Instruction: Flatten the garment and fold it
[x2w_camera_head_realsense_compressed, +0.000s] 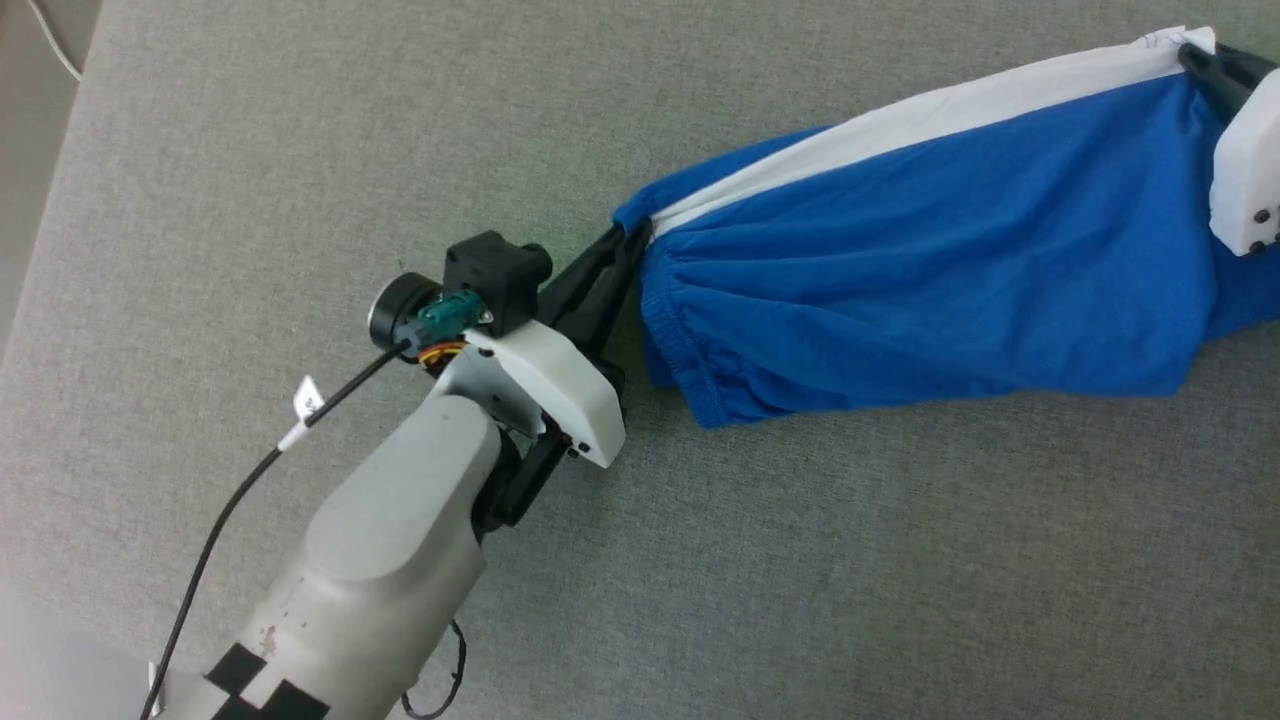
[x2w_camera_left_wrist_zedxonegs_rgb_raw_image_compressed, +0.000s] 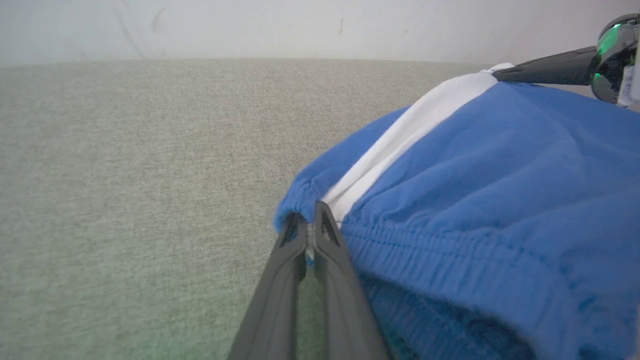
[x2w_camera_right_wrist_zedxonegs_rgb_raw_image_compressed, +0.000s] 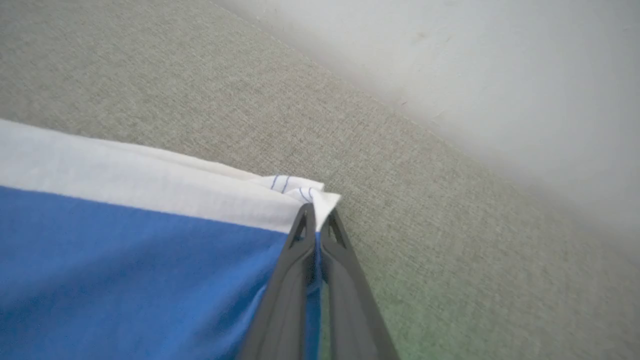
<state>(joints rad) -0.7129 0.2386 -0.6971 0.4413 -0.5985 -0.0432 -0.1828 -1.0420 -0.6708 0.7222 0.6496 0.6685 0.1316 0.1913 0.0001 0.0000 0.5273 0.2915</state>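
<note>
The bright blue shorts (x2w_camera_head_realsense_compressed: 920, 270) hang stretched between both grippers above the grey fabric surface, white side stripe (x2w_camera_head_realsense_compressed: 960, 105) along the top edge. My left gripper (x2w_camera_head_realsense_compressed: 632, 243) is shut on the gathered waistband corner where the stripe ends; in the left wrist view the left gripper (x2w_camera_left_wrist_zedxonegs_rgb_raw_image_compressed: 311, 225) pinches the waistband (x2w_camera_left_wrist_zedxonegs_rgb_raw_image_compressed: 450, 260). At the upper right of the head view my right gripper (x2w_camera_head_realsense_compressed: 1192, 50) is shut on the hem corner of the stripe. In the right wrist view the right gripper (x2w_camera_right_wrist_zedxonegs_rgb_raw_image_compressed: 316, 216) clamps the white hem corner (x2w_camera_right_wrist_zedxonegs_rgb_raw_image_compressed: 300, 192) of the shorts (x2w_camera_right_wrist_zedxonegs_rgb_raw_image_compressed: 125, 270).
A grey fabric-covered surface (x2w_camera_head_realsense_compressed: 300, 180) spreads under everything. A pale wall (x2w_camera_left_wrist_zedxonegs_rgb_raw_image_compressed: 300, 25) runs along its far edge, also the wall (x2w_camera_right_wrist_zedxonegs_rgb_raw_image_compressed: 500, 75) at the right wrist view's upper right. A black cable (x2w_camera_head_realsense_compressed: 230, 500) trails along my left forearm.
</note>
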